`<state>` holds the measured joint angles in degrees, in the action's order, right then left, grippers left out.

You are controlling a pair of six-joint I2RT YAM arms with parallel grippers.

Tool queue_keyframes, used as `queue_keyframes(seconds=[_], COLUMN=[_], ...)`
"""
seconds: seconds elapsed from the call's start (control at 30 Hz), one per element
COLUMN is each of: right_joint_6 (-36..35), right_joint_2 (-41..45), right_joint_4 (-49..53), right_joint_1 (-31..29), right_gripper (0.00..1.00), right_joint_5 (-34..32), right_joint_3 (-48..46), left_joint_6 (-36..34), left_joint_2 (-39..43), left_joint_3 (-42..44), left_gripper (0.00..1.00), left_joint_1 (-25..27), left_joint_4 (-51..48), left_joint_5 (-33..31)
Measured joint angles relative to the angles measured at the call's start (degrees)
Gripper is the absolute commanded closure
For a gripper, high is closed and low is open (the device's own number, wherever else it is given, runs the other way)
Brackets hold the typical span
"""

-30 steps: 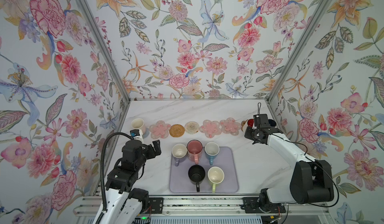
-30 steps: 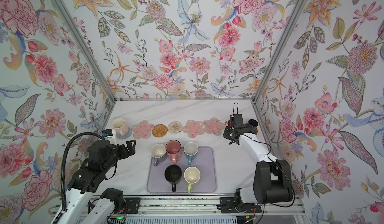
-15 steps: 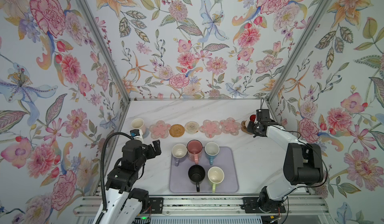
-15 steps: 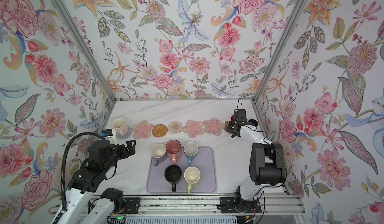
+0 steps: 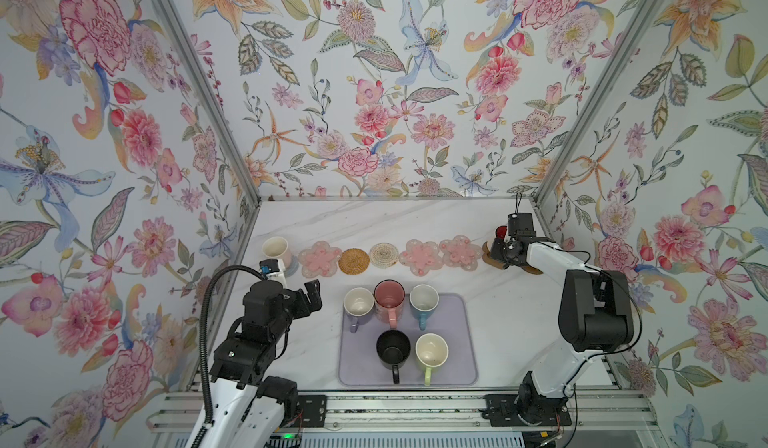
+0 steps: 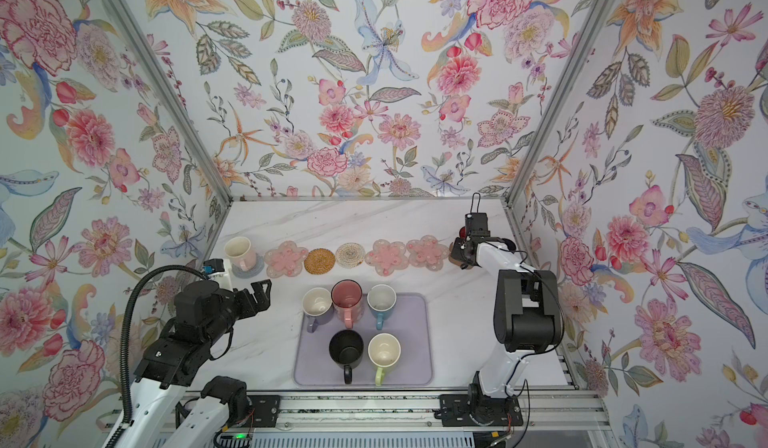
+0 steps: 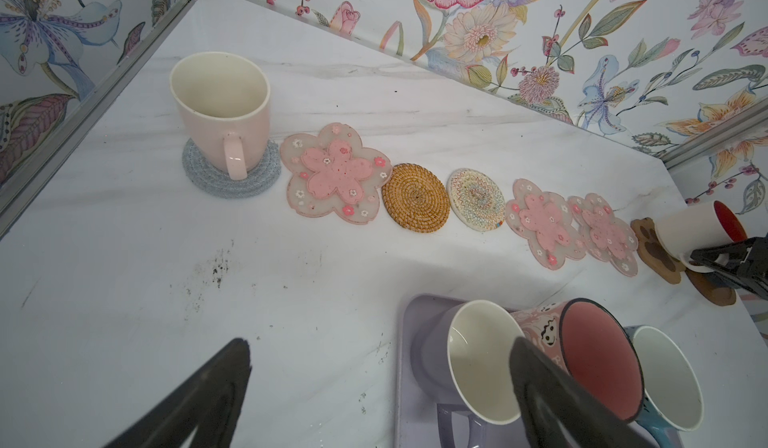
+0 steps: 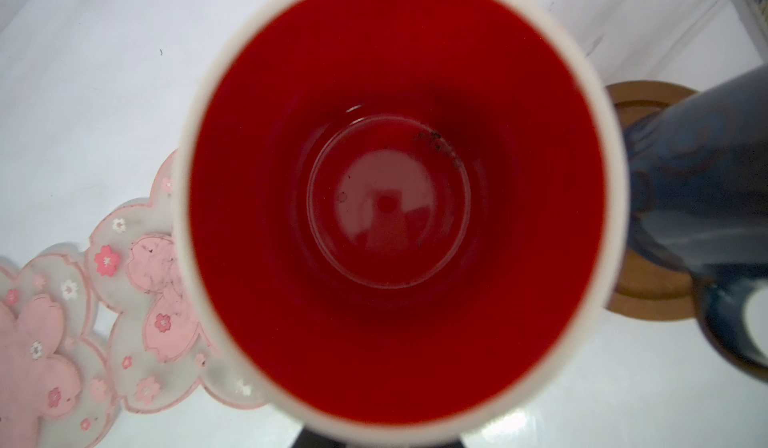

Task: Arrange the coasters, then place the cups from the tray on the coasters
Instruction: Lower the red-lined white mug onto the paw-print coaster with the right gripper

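Directly below the right pincer [image 5: 498, 254], in both top views, is the white mug with red inside [image 5: 501, 232], over the brown paw coaster [image 5: 485, 253] at the row's end. The left pincer [image 5: 312, 294] gapes empty, well apart, beside the tray [image 5: 467, 369]. From the left wrist, closed jaws pinch the mug's handle, its base at the paw; touching or not, I cannot tell. From the right wrist, its axis runs straight away from the pincer, so lowering should suffice.

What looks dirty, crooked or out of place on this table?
Nothing looks spilled or broken, but dark smudges mark the table near the grey coaster, and black specks lie inside the white mug, on its red floor.
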<state>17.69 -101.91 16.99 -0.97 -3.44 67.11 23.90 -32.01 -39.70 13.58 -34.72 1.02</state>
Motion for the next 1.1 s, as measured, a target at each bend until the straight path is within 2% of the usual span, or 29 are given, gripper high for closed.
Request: queue_keyframes(seconds=[0.97,1.1], right_joint_6=[-1.51,-1.51], right_joint_2=[-4.46,-4.59], right_joint_4=[-0.11,-0.13], right_joint_1=[-0.02,-0.02], right_gripper=[1.0,0.97], right_joint_5=[-1.29,-1.42], right_joint_3=[2.84,2.95], left_joint_6=[0.02,0.02], left_joint_2=[0.2,0.2], left_joint_3=[0.11,0.11], left_gripper=[0.01,0.01], left_joint_1=[0.22,0.26], left_joint_4=[0.02,0.02], left_joint_5=[-0.02,-0.02])
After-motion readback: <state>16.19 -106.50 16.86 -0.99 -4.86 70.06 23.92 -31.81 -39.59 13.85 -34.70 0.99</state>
